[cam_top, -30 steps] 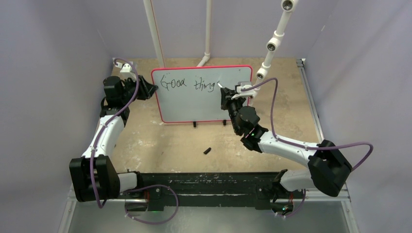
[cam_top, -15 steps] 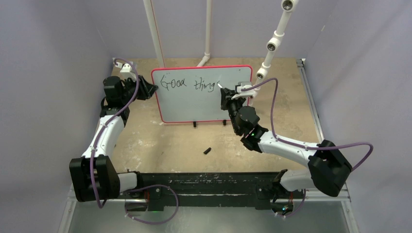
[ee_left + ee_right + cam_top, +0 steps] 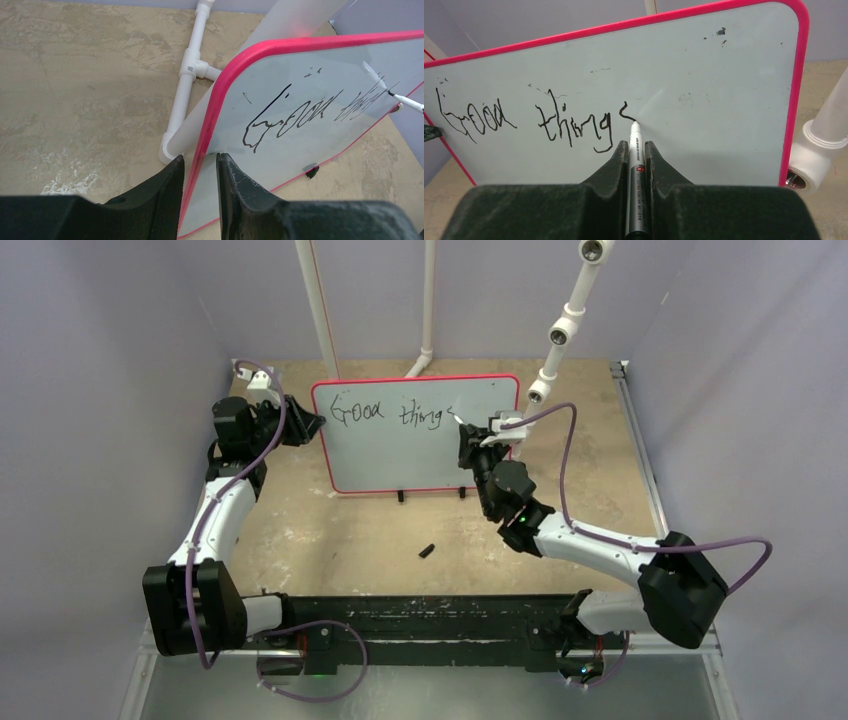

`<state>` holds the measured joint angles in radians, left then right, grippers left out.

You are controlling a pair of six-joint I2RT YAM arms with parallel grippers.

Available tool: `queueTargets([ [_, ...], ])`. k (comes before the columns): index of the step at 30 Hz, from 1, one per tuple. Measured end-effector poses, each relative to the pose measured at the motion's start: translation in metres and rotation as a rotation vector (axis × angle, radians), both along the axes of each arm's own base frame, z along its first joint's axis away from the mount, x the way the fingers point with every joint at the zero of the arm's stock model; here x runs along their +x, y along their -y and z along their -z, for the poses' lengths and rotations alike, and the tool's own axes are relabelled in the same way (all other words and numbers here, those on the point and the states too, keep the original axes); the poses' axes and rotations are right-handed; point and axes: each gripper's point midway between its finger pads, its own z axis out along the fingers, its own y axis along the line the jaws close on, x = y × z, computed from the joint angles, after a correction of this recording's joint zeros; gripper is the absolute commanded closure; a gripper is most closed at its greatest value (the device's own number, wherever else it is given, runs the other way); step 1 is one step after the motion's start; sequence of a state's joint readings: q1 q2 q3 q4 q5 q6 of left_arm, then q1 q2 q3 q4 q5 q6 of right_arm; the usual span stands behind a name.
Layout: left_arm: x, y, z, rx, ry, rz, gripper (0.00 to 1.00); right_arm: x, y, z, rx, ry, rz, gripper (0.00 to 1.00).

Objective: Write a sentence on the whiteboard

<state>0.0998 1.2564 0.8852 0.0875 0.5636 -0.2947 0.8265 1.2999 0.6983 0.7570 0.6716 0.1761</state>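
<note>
One large thing anchors our scene: the whiteboard (image 3: 400, 455), upright on its small black feet mid-table, with white pipes (image 3: 186, 82) just behind it. Our left gripper (image 3: 199, 162) is clamped on the board's left rim, one finger on each face, bracing it. Our right gripper (image 3: 636, 145) is closed tight on the marker (image 3: 636, 170). Across the board's upper part runs the sentence (image 3: 555, 124) so far, "Good things", with its last letter only a short hooked stroke where the marker's tip touches. We judge the step in hand is finishing that "s". We should press lightly so the board does not rock in the left grip, curve the stroke back without lifting, then lift off cleanly. The bare lower half suits the next word. A small black piece (image 3: 427, 551), likely the cap, lies on the table in front, well apart.
</note>
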Motion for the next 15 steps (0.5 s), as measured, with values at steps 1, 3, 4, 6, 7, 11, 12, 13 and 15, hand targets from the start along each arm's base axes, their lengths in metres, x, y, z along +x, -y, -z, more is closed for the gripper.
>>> queueTargets([
  [1, -0.0001, 0.0, 0.0002, 0.0, 0.0, 0.0, 0.71, -0.0001, 0.0002, 0.0006, 0.0, -0.001, 0.0, 1.0],
  [3, -0.0001, 0.0, 0.0002, 0.0, -0.001, 0.0, 0.71, -0.0004, 0.0006, 0.0011, 0.001, -0.003, 0.002, 1.0],
  [4, 0.0, 0.0, 0.0, 0.0, 0.0, 0.0, 0.71, -0.0005, 0.001, 0.0015, 0.001, -0.005, 0.003, 1.0],
  [6, 0.0, 0.0, 0.0001, 0.0, 0.0, 0.0, 0.71, -0.0008, 0.0012, 0.0017, 0.001, -0.007, 0.003, 1.0],
  [7, -0.0001, 0.0, 0.0002, 0.0, 0.0, 0.0, 0.71, -0.0008, 0.0012, 0.0018, 0.001, -0.007, 0.003, 1.0],
  [11, 0.0, 0.0, 0.0001, 0.0, 0.0, 0.0, 0.71, -0.0008, 0.0009, 0.0019, 0.0, -0.007, 0.0, 1.0],
  [12, 0.0, 0.0, 0.0001, 0.0, 0.0, 0.0, 0.71, -0.0008, 0.0008, 0.0019, 0.0, -0.007, 0.0, 1.0],
  [13, 0.0, 0.0, 0.0001, 0.0, 0.0, 0.0, 0.71, -0.0008, 0.0007, 0.0019, 0.0, -0.007, -0.001, 1.0],
  [15, -0.0001, 0.0, 0.0002, 0.0, 0.0, 0.0, 0.71, -0.0009, 0.0005, 0.0019, -0.001, -0.007, -0.002, 1.0],
])
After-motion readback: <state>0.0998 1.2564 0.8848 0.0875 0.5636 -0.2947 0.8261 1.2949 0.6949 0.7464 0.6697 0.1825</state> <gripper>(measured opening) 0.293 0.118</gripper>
